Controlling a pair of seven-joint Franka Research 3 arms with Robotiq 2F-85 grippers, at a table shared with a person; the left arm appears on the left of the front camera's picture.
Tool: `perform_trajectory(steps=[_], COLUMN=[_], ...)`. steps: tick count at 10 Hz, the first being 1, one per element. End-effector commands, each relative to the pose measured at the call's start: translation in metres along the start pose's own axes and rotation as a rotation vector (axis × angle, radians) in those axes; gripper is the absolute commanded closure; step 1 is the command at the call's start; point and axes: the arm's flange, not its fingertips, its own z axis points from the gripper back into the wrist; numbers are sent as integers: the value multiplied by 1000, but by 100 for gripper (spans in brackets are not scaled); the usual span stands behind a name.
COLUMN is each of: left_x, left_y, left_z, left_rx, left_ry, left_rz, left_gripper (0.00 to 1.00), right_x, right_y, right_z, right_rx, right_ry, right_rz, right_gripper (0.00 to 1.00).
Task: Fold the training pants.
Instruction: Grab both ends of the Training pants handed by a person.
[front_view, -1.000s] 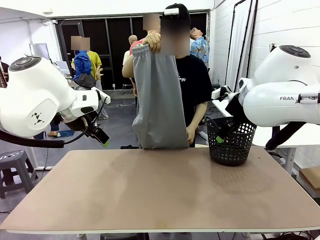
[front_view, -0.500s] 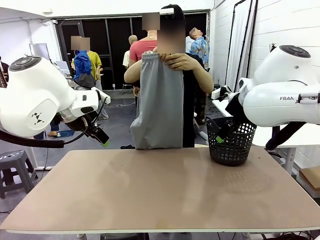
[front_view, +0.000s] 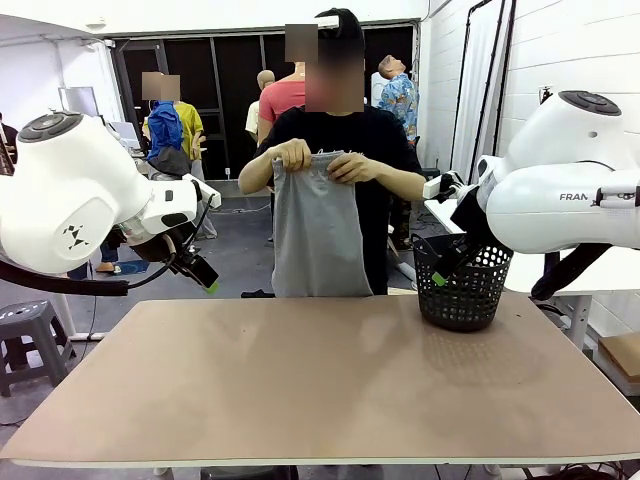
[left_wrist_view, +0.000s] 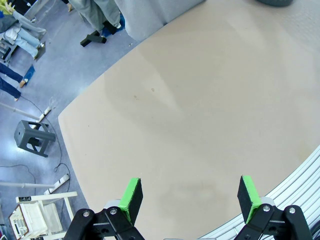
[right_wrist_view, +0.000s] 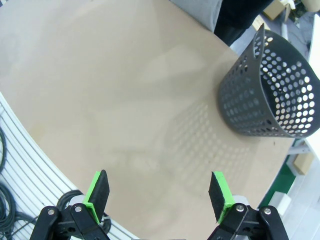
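Training pants (front_view: 313, 225) in front view: held by waistband in person's hands (front_view: 293, 153), hanging at far edge of surface (front_view: 300, 380), left of basket (front_view: 462, 285). Left wrist view: left jaws spread, empty, over surface. Right wrist view: right jaws spread, empty, basket ahead.

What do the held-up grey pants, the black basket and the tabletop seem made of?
The training pants: soft matte grey knit fabric, probably jersey; they hang limp from the person's hands. The basket: likely moulded black plastic, semi-matte; a rigid wall with regular round holes. The table: smooth matte tan board, maybe laminate or fibreboard; no grain shows.
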Motion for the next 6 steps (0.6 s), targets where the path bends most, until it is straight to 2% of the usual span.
perform_trajectory(steps=[1,6], left_x=[-2,-2], left_y=[0,0], left_z=[-1,-1], left_rx=[3,3], left_ry=[-4,-4], left_rz=[0,0], left_gripper=[0,0], right_x=[-1,-1], right_y=[0,0], right_z=[-2,-2], right_rx=[0,0], right_ry=[-4,-4], right_rz=[2,2], right_gripper=[0,0])
